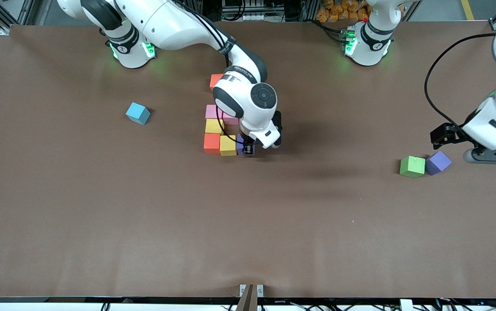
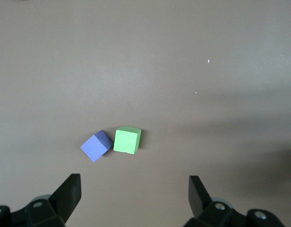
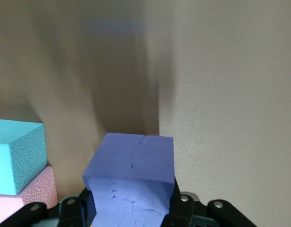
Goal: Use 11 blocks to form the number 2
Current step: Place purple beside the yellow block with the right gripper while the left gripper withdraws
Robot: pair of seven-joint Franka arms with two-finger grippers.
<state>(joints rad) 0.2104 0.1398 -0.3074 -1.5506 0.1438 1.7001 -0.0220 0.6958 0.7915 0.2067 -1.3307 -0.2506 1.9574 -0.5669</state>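
My right gripper (image 1: 246, 150) is shut on a purple block (image 3: 131, 177) and holds it low, right beside a yellow block (image 1: 228, 145) at the end of the row nearest the front camera. That row starts with an orange-red block (image 1: 211, 143). Above it sit a yellow block (image 1: 214, 126) and two pink blocks (image 1: 211, 111). An orange block (image 1: 216, 80) peeks out by the arm, which hides the rest of the figure. A light blue block (image 1: 138, 113) lies alone toward the right arm's end. My left gripper (image 1: 443, 134) hangs open over bare table.
A green cube (image 1: 412, 166) and a bluish-purple cube (image 1: 438, 162) touch each other near the left gripper, at the left arm's end of the table. The right wrist view shows a light blue block (image 3: 17, 158) beside a pink one (image 3: 31, 194).
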